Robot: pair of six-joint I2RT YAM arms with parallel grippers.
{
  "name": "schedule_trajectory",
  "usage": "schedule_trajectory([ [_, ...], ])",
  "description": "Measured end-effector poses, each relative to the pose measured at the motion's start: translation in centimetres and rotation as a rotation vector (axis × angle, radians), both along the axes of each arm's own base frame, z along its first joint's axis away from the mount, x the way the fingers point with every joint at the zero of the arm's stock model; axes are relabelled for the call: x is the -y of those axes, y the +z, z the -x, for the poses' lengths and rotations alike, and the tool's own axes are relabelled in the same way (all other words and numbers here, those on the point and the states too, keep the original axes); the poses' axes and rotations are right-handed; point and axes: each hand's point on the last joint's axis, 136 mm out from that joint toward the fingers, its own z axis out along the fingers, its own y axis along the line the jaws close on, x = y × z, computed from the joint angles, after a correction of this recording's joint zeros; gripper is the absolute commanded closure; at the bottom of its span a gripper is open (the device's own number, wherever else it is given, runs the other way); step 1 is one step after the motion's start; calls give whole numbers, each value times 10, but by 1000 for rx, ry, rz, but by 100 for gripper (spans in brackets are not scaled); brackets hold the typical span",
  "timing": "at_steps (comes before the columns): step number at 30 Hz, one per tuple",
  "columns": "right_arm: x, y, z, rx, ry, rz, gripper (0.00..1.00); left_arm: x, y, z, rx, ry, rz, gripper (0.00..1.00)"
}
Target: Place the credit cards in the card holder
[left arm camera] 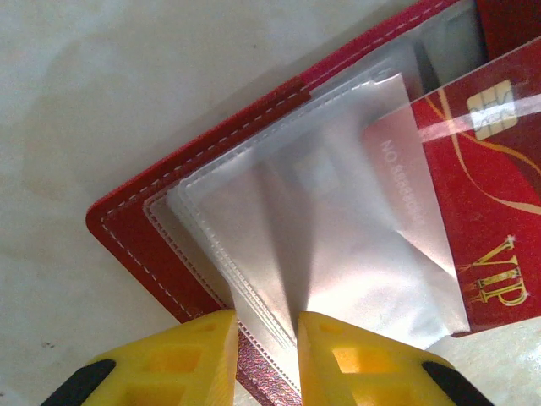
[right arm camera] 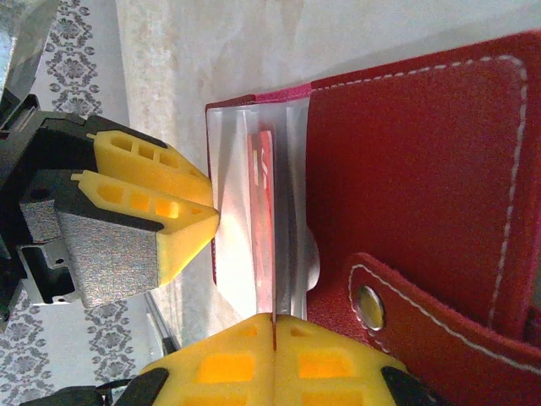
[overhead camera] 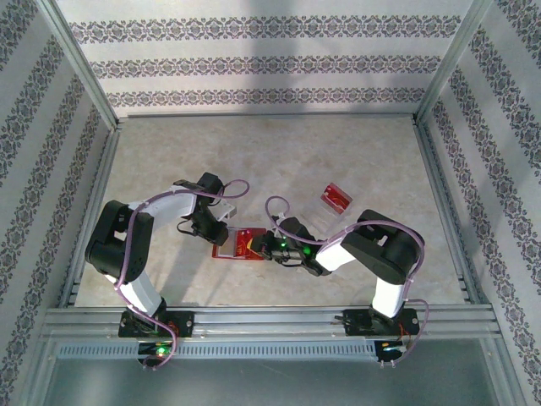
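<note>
— Where is the card holder to be found?

— The card holder (overhead camera: pixel 239 245) is seen lying open on the table (overhead camera: pixel 279 152), towards the near edge and between the two arms. Its clear inner sleeves (left arm camera: pixel 338 245) are fanned out from the red cover (left arm camera: pixel 161 211).

— How is the left gripper set?

— The left gripper (left arm camera: pixel 266 347) is part open over the card holder: nothing is pinched between its yellow fingers (left arm camera: pixel 194 359), at the holder's edge.

— Is a card being held?

— One credit card (left arm camera: pixel 499 178), red with a gold chip and "VIP" lettering, is clamped by the right gripper (right arm camera: pixel 275 326), whose tips are pressed together on the card's near edge. Part of the card is covered by a sleeve. Whether it is inside a pocket or only under a leaf cannot be told.

— What else is seen?

— A second red card (overhead camera: pixel 337 199) is lodged in a clear tray (overhead camera: pixel 325 190), well apart from the holder, farther back and to the right. The clasp tab (right arm camera: pixel 423 338) with its metal snap (right arm camera: pixel 368 306) is seen just beside the right gripper's tips.
</note>
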Motion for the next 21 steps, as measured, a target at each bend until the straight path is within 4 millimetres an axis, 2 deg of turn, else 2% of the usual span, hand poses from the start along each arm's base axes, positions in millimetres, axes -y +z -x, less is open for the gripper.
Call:
schedule_trajectory([
  [14, -2, -6, -3, -2, -11, 12, 100, 0, 0, 0, 1, 0, 0, 75],
  [21, -1, -2, -9, 19, -39, 4, 100, 0, 0, -1, 2, 0, 1, 75],
])
